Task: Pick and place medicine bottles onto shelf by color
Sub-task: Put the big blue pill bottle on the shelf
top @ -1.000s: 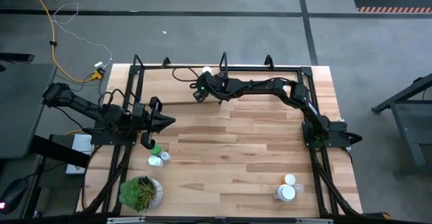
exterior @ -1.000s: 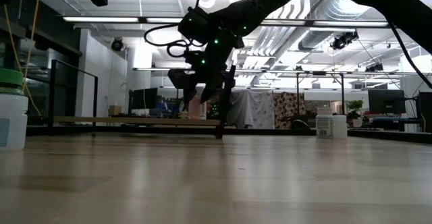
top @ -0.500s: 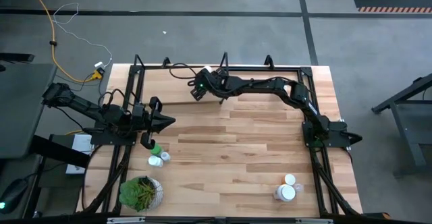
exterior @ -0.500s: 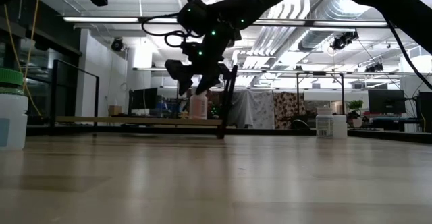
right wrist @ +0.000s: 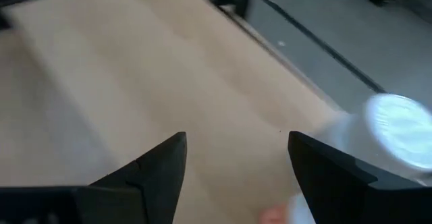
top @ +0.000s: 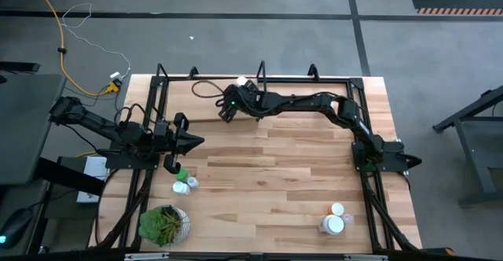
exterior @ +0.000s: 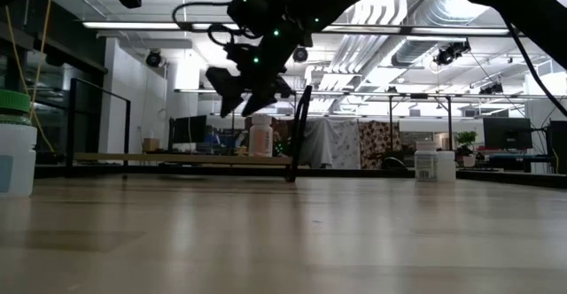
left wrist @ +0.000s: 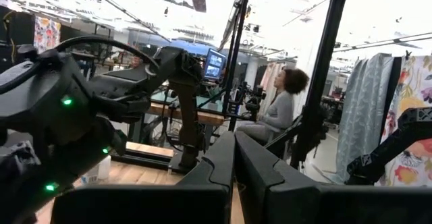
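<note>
Wooden tabletop (top: 267, 174) lies mostly bare on your near side. In the overhead view two bottles with white caps (top: 335, 220) stand near the front right edge. At front left, a green-capped bottle (top: 180, 174) and a white one (top: 187, 185) sit close to the potted plant (top: 164, 224). Just above them your left gripper (top: 193, 141) waits, its fingers pressed together on nothing.

Farther back, the shelf (top: 196, 104) runs along the rear edge. A single white bottle with a pinkish label (exterior: 260, 137) stands upright on its plank, and the level view shows it free of any grip. Your right gripper (exterior: 232, 95) hangs above and slightly to one side of it, fingers spread wide and empty; the right wrist camera looks down on the bottle's white cap (right wrist: 398, 127) just outside the fingers.

By my reading, this placing is done and the arm is clearing away. Your next move is to fetch another bottle from the front, and lifting high enough to clear the shelf's upright posts matters first.
</note>
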Controlling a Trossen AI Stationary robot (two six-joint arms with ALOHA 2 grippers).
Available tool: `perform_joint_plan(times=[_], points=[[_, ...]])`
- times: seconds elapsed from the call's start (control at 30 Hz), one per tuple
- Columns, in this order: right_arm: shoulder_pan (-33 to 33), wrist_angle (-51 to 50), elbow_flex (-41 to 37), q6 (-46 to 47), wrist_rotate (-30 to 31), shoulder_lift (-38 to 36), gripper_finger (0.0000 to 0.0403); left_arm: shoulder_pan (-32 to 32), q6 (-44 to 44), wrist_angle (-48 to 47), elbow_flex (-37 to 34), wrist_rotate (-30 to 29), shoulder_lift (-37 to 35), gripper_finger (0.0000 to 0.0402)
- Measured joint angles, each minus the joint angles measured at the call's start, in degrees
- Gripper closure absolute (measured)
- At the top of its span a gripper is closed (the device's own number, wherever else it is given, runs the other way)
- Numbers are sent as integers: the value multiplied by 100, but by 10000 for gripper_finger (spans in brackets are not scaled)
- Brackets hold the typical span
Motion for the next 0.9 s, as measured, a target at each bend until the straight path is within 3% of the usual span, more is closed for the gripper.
perform_joint_plan(times=[0.23, 0.4, 0.63, 0.8, 0.9], points=[[60, 490, 0, -489, -801, -36, 151, 2, 2, -3, 0, -1, 0, 401], [58, 418, 0, -1022, -718, -503, 151, 2, 151, -73, 0, -1, -2, 402], [134, -844, 2, -1580, 141, -1727, 151, 0, 254, -87, 0, -1, -2, 401], [484, -2713, -16, -1059, 688, -2558, 151, 1, 253, -94, 0, -1, -2, 402], [854, -3138, -629, -677, 1306, -3093, 151, 0, 249, -106, 0, -1, -2, 402]])
